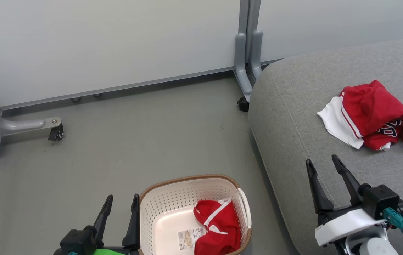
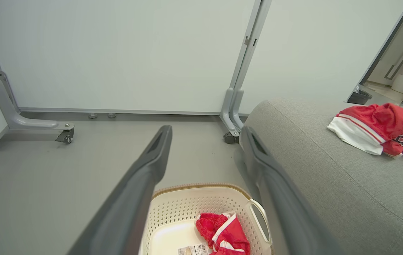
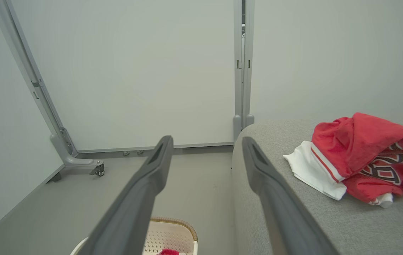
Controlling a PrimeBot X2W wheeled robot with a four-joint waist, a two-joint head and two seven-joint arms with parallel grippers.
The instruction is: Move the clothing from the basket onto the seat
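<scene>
One red garment (image 1: 219, 226) is seen in the basket (image 1: 187, 178), against its right wall. The other garment (image 1: 369, 115) is laid on the seat (image 1: 293, 106), well inside its rounded edge. The left gripper (image 1: 123, 196), just beside the basket's left rim, and the right gripper (image 1: 321, 159), over the seat, are held wide open and empty. Bare floor (image 1: 134, 134) is left beyond the basket.

Red garment with logo (image 1: 371, 113): crumpled, white trim and tag, lying on grey seat (image 1: 293, 124).
Second red garment (image 1: 219, 226): bunched inside cream perforated basket (image 1: 173, 205), upright on floor beside seat.
</scene>
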